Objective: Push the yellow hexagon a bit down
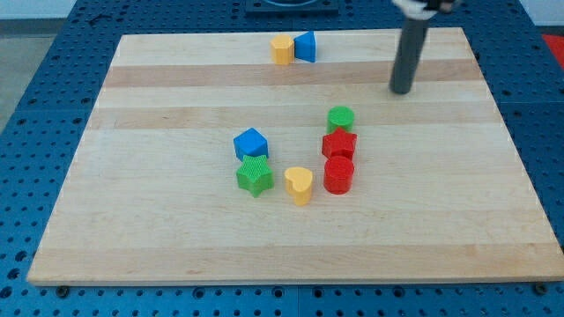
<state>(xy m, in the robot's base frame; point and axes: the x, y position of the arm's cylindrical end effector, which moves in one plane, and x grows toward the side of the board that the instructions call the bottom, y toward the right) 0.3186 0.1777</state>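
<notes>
The yellow hexagon sits near the board's top edge, touching a blue triangle on its right. My tip rests on the board at the upper right, well to the right of and a little below the yellow hexagon, apart from every block. The rod rises from it to the view's top edge.
Near the board's middle stand a blue cube, a green star below it, a yellow heart, a green cylinder, a red star and a red cylinder. The wooden board lies on a blue perforated table.
</notes>
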